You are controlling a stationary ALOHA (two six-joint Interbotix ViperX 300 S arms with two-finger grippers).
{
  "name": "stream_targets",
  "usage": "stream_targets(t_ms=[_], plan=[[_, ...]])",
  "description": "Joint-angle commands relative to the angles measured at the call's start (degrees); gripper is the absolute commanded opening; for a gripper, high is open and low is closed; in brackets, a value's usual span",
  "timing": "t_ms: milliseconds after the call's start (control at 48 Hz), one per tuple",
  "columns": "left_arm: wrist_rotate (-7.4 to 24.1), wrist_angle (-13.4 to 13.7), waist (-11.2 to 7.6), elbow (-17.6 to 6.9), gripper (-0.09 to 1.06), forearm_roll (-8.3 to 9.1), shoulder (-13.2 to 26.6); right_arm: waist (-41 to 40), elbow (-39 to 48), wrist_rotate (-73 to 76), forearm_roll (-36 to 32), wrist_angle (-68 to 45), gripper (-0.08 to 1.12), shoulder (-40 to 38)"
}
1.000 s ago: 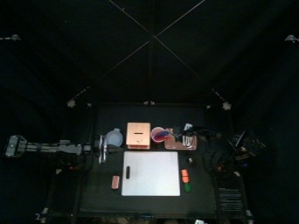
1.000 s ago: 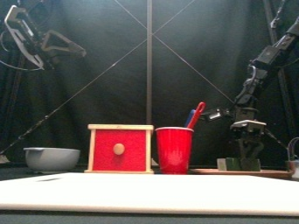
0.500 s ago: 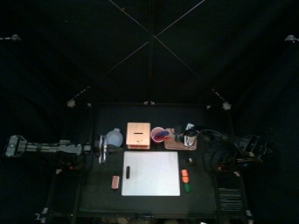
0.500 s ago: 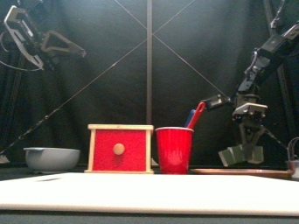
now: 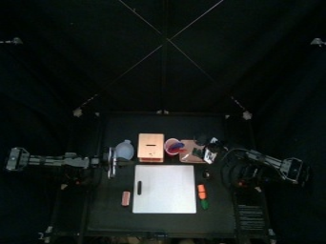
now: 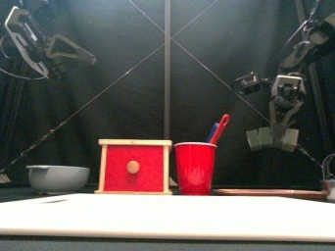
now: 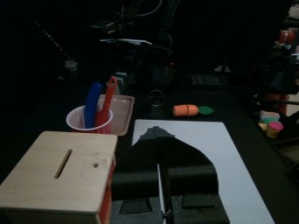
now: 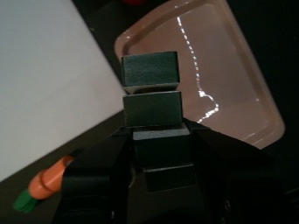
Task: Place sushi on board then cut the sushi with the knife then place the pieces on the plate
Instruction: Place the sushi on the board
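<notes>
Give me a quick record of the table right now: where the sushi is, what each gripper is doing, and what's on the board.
sushi roll: held in right gripper, over the pink tray
right gripper: shut on sushi roll, raised
left gripper: shut, resting at table's left
white board: no sushi on it yet
knives: in red cup beside wooden box

I can read no writing, number or brand anywhere I look: the white cutting board, the wooden box, the red cup, the pink tray and the sushi roll all show plain faces.
</notes>
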Motion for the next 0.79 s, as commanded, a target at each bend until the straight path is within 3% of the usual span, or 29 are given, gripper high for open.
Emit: stream_targets(t_ms=[21,354,792], plan=[[-0.1,-0.3,-0.09,-1.0,-0.01,-0.09,0.2,5.7,0.1,7.6,-1.2,-0.3,0.57,-3.7],[0.0,-0.2,0.09,-0.6,-0.01,0.00,0.2,21.6,0.7,33.8,-7.3,-7.0,0.57,-4.0],[0.1,-0.3,0.26,-0.3,-0.01,-0.09,0.1,34.0,-1.0,67.1,-15.0,-20.3,0.57,6.4]])
